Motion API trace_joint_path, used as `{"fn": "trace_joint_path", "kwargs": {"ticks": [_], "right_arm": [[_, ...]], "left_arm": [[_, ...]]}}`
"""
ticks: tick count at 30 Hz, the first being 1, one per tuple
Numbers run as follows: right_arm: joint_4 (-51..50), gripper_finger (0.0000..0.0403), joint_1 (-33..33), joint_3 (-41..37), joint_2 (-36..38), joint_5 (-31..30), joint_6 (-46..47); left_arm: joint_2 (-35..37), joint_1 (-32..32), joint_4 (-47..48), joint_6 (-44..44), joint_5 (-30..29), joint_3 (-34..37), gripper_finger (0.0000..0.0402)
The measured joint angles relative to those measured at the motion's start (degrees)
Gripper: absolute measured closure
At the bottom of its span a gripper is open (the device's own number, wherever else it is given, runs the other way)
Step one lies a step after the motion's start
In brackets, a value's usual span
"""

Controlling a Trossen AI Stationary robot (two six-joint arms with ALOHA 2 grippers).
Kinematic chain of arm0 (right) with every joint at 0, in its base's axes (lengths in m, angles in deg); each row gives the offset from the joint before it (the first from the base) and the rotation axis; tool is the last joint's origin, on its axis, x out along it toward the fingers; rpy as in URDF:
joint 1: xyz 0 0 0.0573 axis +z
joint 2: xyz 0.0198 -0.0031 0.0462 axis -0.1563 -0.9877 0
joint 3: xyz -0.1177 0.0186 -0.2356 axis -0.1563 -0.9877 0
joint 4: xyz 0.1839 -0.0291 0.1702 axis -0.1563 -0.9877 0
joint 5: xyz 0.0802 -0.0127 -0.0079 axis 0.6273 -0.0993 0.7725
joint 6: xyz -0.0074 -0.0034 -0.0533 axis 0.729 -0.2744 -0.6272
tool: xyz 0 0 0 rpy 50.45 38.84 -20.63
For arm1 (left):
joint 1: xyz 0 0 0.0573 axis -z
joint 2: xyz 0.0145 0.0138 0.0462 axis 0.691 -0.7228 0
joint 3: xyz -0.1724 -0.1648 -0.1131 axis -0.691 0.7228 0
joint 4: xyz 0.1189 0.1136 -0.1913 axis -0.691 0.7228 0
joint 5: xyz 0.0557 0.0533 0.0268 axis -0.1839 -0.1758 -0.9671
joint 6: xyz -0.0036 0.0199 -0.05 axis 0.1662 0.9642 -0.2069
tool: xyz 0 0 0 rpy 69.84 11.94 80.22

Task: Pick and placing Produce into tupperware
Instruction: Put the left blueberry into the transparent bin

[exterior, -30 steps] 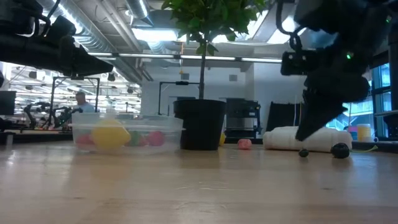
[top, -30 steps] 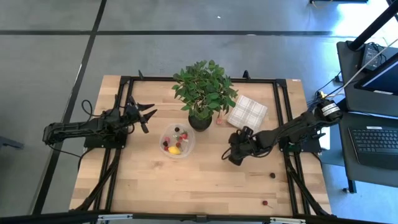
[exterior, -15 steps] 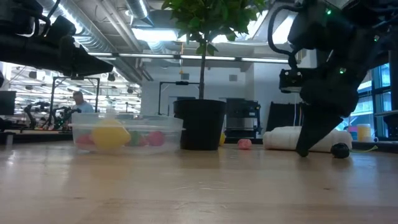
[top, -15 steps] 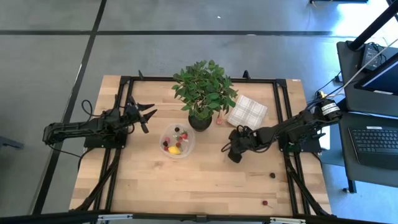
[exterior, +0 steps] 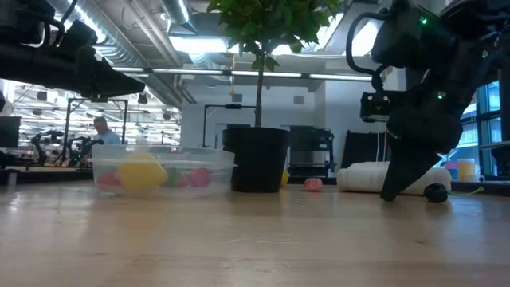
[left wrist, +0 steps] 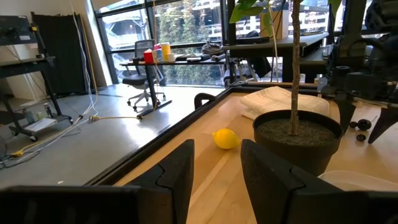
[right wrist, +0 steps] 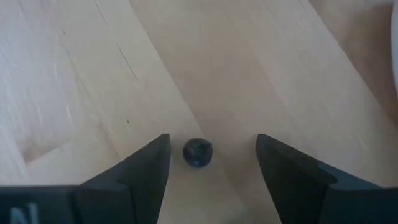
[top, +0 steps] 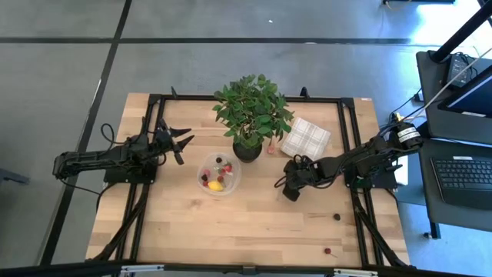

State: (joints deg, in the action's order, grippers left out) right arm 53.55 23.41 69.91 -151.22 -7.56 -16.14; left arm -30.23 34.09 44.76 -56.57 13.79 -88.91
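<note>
The clear tupperware [top: 219, 174] stands at the table's middle, with a yellow piece [exterior: 141, 173] and red berries [exterior: 199, 177] lying in it. To its right, my right gripper [top: 284, 190] slants down to the table, open. In the right wrist view its fingers [right wrist: 144, 168] stand on either side of a small dark berry [right wrist: 198, 152] that lies on the wood, with a gap on each side. In the low view the gripper [exterior: 389, 194] hides that berry. My left gripper [top: 181, 141] waits level at the table's left, open and empty.
A potted plant [top: 250, 117] stands behind the tupperware, a checked cloth [top: 305, 138] to its right and a pink berry [top: 270, 150] between them. A lemon [left wrist: 225, 138] lies beyond the pot. More dark berries [top: 336, 217] [top: 328, 250] lie near the table's right front.
My right gripper has sunk toward the table and a little toward its left edge, tipping steeper. Its fingertips now stand around the small dark berry, which has stayed where it was. The gap between the fingers has not changed.
</note>
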Motion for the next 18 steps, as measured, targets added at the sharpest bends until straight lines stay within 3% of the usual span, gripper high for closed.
{"fn": "trace_joint_path", "kwargs": {"ticks": [18], "right_arm": [[-0.49,0.0328,0.0,-0.04,0.02,0.16,0.22]], "left_arm": [[0.0,-0.01,0.0,0.0,0.0,0.0,0.0276]]}}
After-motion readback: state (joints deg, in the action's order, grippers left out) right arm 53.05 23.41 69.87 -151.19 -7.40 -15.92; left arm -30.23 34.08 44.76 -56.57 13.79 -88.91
